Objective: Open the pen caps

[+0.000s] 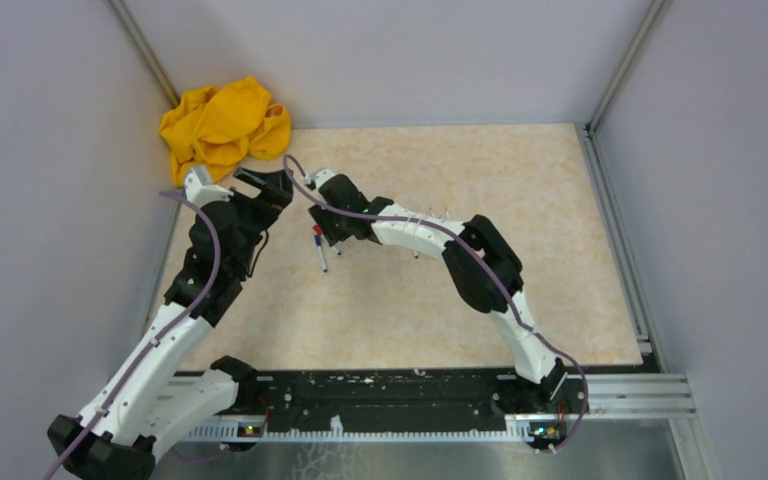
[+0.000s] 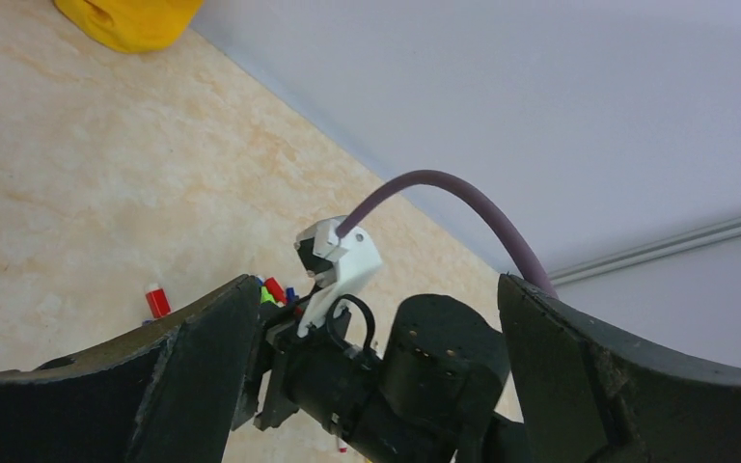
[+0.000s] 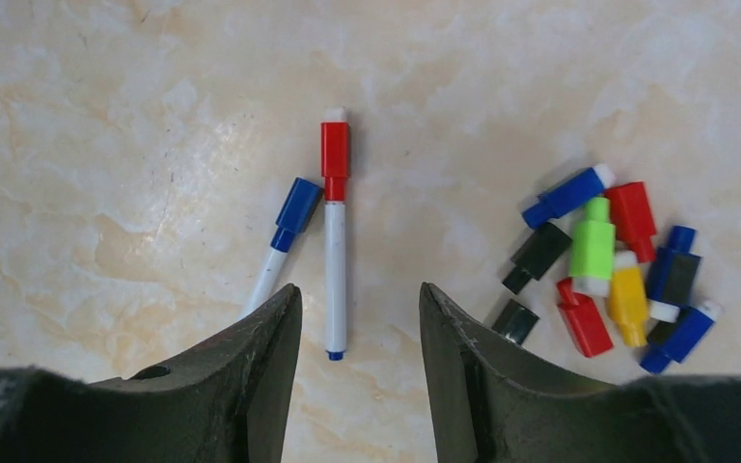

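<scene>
In the right wrist view two pens lie on the table. One has a red cap on a white barrel. The other has a blue cap, and its barrel runs under my left-hand finger. My right gripper hangs open just above them, and the red-capped pen's lower end shows between its fingertips, untouched. A pile of loose pen caps in red, blue, black, yellow and green lies to the right. My left gripper is wide open and holds nothing. It faces the right arm's wrist.
A crumpled yellow cloth lies in the far left corner against the wall. From above, the left gripper and the right gripper are close together, with only the right one over the pens. Walls enclose the table on three sides.
</scene>
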Available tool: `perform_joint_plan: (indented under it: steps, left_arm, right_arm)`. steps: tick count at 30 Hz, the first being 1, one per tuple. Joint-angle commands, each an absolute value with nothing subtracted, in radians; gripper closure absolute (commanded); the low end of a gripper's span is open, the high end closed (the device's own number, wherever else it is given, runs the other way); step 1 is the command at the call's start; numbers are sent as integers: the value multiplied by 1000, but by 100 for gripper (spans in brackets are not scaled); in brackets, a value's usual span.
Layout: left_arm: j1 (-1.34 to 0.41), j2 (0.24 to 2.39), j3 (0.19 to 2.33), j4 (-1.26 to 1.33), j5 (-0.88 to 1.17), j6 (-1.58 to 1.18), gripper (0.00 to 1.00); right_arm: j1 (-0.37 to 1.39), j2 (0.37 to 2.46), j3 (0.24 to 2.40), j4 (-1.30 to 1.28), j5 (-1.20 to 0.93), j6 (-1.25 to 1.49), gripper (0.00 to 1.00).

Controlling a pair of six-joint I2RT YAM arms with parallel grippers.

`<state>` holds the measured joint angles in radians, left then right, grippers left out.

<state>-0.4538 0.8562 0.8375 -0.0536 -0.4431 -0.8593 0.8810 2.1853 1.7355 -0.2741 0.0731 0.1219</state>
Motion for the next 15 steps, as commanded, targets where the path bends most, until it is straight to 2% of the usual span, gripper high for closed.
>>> perform_joint_plan:
  steps: [1,12,15]
  left_arm:
    - [-459,815,812,-86,-444,-876,1]
    - [-459,783,794,-85,-451,-876,1]
    - [-459,782,789,-82,-454,-877,2]
  right_arm:
    - [900,2260,1836,-336,52,100,52]
    - [900,2354,1917,-390,42,97,54]
    - [902,2365,1919,-404,49,93,61]
